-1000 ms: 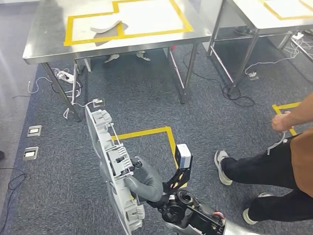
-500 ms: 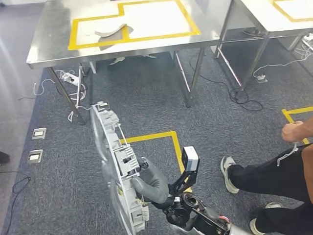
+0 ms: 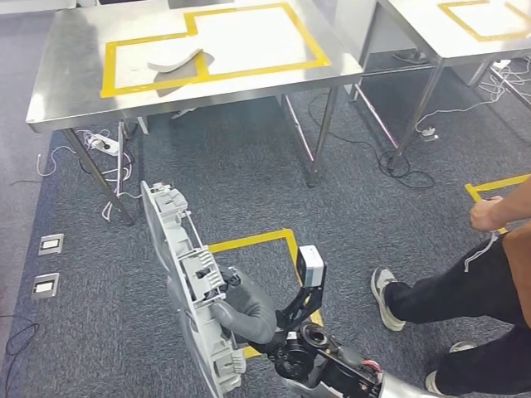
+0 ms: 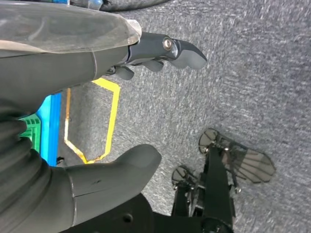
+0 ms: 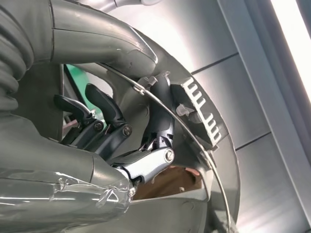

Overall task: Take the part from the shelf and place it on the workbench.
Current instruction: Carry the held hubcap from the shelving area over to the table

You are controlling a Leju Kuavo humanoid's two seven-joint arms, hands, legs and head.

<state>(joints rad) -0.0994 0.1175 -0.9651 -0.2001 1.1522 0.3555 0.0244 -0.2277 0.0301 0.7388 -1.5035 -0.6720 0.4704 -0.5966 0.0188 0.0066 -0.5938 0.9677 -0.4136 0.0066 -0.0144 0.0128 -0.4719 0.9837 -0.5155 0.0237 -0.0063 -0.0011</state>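
Note:
My right hand [image 3: 247, 308] grips a long light-grey plastic part [image 3: 187, 282] with clips and a thin wire along it, held on edge low at the picture's middle. In the right wrist view the dark fingers [image 5: 110, 116] and the thick thumb [image 5: 106, 43] close around the part's curved rim [image 5: 205, 126]. Ahead stands the steel workbench [image 3: 75, 91] with a yellow taped outline, and a pale curved piece [image 3: 175, 56] lies on it. My left hand [image 4: 110, 107] hangs over the grey carpet, thumb and fingers apart, holding nothing.
A person [image 3: 475, 282] in dark trousers stands at the right, a hand near a yellow floor mark. A second steel table [image 3: 438, 25] is at the back right. Cables and a power strip [image 3: 103, 145] lie under the workbench. Yellow tape [image 3: 263, 242] marks the carpet near me.
The whole picture has swayed between frames, so the camera has moved; the workbench is a little nearer. My right hand still holds the part. The person's legs have shifted slightly.

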